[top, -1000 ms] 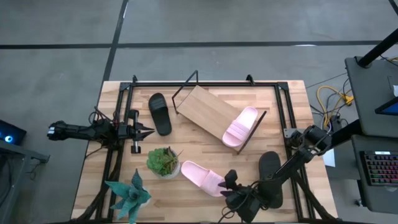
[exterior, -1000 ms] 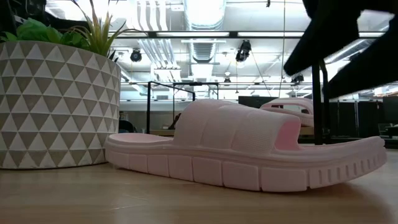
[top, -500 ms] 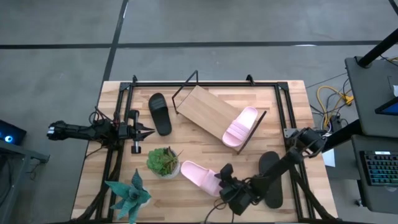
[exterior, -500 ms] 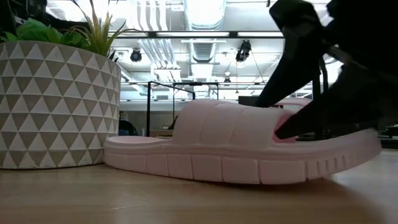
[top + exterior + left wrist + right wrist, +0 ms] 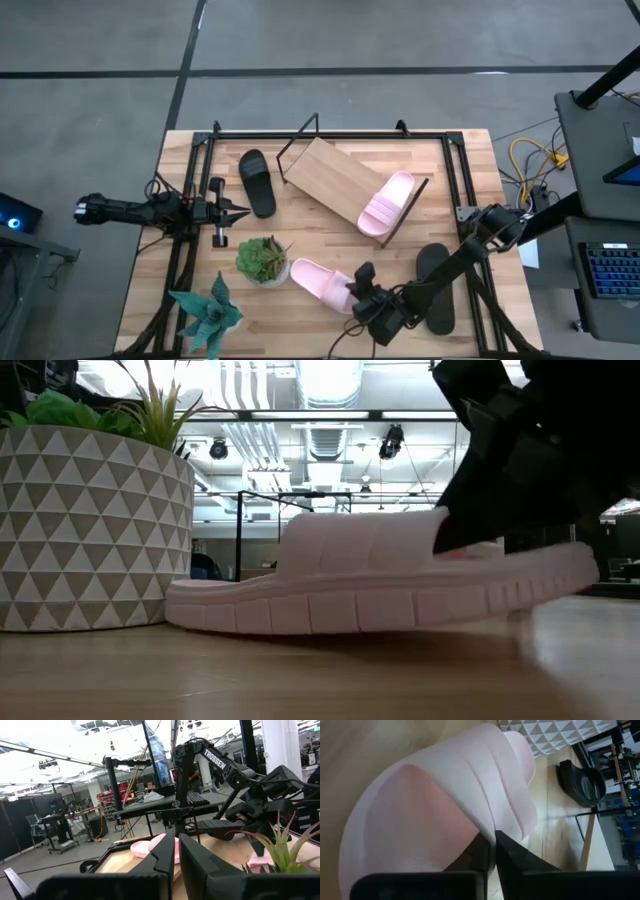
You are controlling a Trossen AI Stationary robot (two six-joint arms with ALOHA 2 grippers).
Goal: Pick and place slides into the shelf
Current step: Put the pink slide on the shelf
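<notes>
Wooden slats make up the counter [image 5: 330, 240], ringed by a black frame on a grey floor. At the near edge, the right pincer [image 5: 362, 290] is pressed together on the strap of a pink slide [image 5: 322, 282], whose toe end looks lifted slightly off the wood in the low view. Just beyond that pincer's far side stands a potted plant [image 5: 263, 259]; behind its arm lies a black slide [image 5: 434, 285]. Farther off, the slanted shelf [image 5: 330, 178] carries a second pink slide [image 5: 387, 203]. The left pincer [image 5: 238, 210] hangs with fingers nearly together, gripping nothing, a second black slide [image 5: 257, 182] just beside it.
</notes>
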